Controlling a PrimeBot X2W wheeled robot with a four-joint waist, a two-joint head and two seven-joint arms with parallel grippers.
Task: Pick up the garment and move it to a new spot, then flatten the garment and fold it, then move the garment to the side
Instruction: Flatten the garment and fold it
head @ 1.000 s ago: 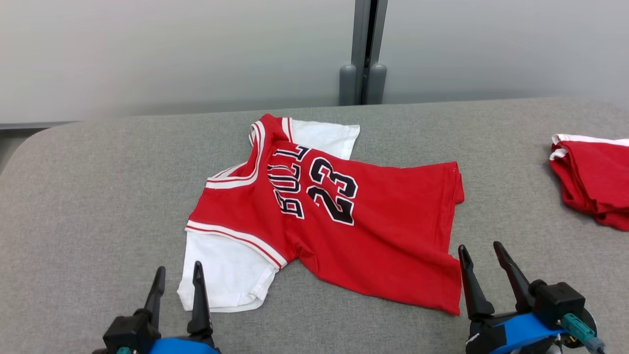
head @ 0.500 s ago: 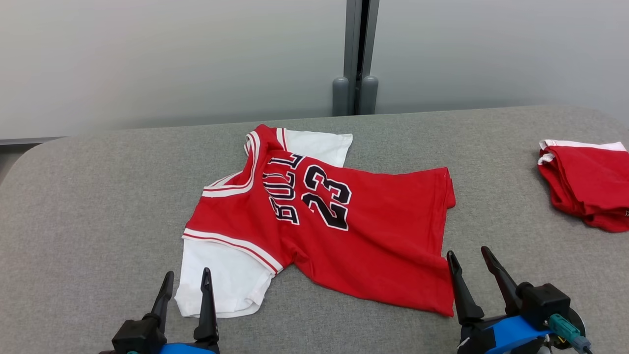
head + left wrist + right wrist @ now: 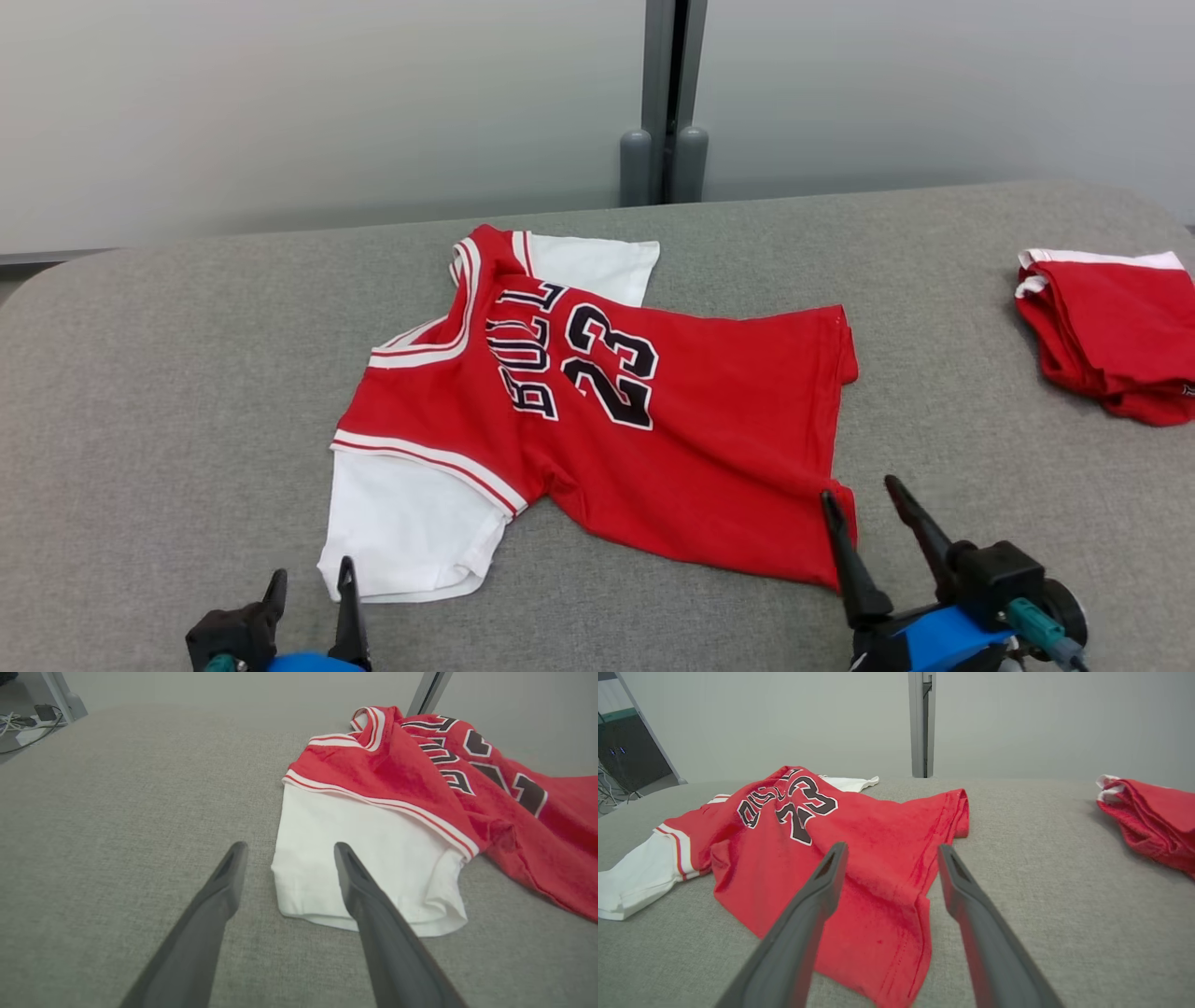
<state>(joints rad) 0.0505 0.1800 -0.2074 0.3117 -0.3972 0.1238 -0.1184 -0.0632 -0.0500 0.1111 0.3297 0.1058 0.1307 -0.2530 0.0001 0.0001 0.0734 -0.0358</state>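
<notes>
A red jersey garment [image 3: 653,420] with white sleeves and "23" lies spread on the grey padded table [image 3: 168,373], collar to the left, hem to the right. My left gripper [image 3: 311,581] is open at the near edge of the white sleeve [image 3: 355,858]; one finger [image 3: 373,914] overlaps the sleeve in the left wrist view. My right gripper [image 3: 862,502] is open at the garment's near hem corner [image 3: 887,942], straddling its edge. Neither gripper holds anything.
A second red garment [image 3: 1111,331], folded in a heap, lies at the table's right edge, also visible as a red heap [image 3: 1153,816] in the right wrist view. A grey post [image 3: 665,103] stands behind the table against a pale wall. Cables [image 3: 28,723] lie off the table's far left.
The head camera has shifted, so the whole scene slid left. Both grippers sit lower in the picture, the left one partly out of frame; the right one stands closer to the hem corner.
</notes>
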